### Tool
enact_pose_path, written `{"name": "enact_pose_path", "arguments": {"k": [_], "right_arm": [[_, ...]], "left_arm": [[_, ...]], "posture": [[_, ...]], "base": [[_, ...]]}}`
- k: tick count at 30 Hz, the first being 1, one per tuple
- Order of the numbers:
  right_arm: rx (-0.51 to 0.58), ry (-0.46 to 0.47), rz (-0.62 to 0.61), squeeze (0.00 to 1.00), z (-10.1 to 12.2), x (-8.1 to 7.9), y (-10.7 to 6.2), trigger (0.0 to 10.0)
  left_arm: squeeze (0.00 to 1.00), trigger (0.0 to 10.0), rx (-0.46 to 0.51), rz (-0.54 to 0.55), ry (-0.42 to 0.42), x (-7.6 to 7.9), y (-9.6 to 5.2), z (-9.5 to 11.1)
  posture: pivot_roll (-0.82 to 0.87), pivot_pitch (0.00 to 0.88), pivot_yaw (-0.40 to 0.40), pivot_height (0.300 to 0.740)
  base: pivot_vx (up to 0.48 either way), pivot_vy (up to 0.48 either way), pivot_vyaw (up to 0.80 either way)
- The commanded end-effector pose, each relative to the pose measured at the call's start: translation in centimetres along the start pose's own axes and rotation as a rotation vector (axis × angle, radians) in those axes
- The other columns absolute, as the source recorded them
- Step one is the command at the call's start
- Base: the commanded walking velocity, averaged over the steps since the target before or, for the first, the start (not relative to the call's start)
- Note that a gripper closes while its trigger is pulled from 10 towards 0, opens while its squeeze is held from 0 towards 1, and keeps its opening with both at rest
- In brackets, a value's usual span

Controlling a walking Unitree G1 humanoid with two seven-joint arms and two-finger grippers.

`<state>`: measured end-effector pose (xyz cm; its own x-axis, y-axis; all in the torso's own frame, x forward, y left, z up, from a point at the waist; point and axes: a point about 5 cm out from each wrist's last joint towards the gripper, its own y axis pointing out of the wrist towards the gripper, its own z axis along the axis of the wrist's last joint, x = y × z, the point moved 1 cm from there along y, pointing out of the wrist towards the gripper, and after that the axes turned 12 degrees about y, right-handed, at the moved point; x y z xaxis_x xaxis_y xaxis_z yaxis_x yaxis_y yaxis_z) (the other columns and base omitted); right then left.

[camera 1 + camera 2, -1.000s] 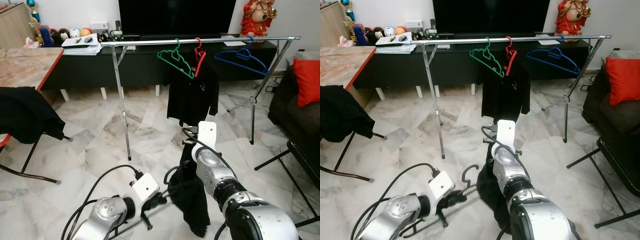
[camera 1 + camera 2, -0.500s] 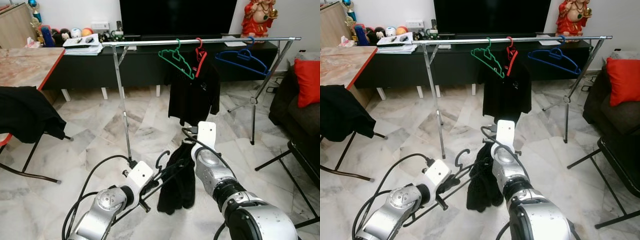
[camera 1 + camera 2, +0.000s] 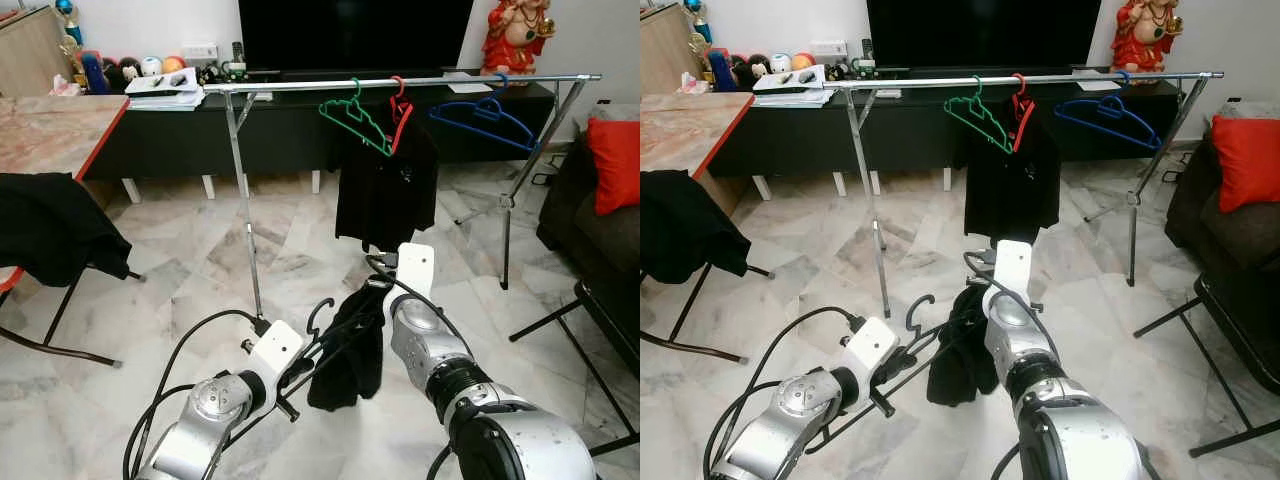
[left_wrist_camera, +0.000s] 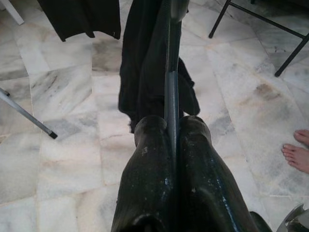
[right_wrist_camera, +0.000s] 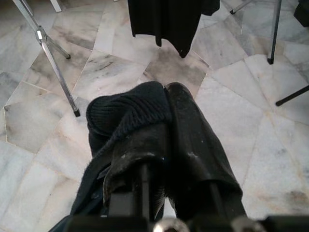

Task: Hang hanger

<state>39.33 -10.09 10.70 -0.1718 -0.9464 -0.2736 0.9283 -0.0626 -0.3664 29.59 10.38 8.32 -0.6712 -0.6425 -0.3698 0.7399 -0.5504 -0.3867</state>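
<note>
Three hangers on the silver rail [image 3: 400,82] are green [image 3: 352,115], red [image 3: 400,105] and blue [image 3: 482,115]; the red one carries a black shirt [image 3: 385,190]. The held garment [image 3: 345,345] is black, the floor [image 3: 180,290] grey-veined white marble, the cushion [image 3: 614,160] red

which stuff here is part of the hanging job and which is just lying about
Part of the job:
- black hanger, clamped in the left tool
- dark garment, pinched by the right tool
- clothes rail

Just lying about:
- green hanger
- blue hanger
- hung black shirt
- red cushion
- black cloth on chair
</note>
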Motion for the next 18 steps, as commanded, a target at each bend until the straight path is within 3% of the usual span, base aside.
{"name": "enact_pose_path", "arguments": {"k": [1, 12, 18], "right_arm": [[0.037, 0.012, 0.009, 0.00, 1.1, -0.3, 0.0, 10.0], [0.035, 0.055, 0.048, 0.00, 1.3, -1.1, 0.0, 10.0], [0.036, 0.059, 0.060, 0.00, 1.3, -1.5, -0.1, 10.0]], "left_arm": [[0.00, 10.0, -0.020, -0.009, 0.014, 0.1, 0.2, -0.2], [0.00, 10.0, -0.036, -0.095, 0.060, 1.3, 0.3, -0.4], [0.00, 10.0, -0.023, -0.083, 0.051, 1.4, 0.5, -0.1]], "posture": [[0.11, 0.052, -0.058, 0.740], [0.12, 0.048, -0.058, 0.740], [0.12, 0.047, -0.058, 0.740]], "base": [[0.000, 0.000, 0.00], [0.000, 0.000, 0.00], [0.000, 0.000, 0.00]]}}
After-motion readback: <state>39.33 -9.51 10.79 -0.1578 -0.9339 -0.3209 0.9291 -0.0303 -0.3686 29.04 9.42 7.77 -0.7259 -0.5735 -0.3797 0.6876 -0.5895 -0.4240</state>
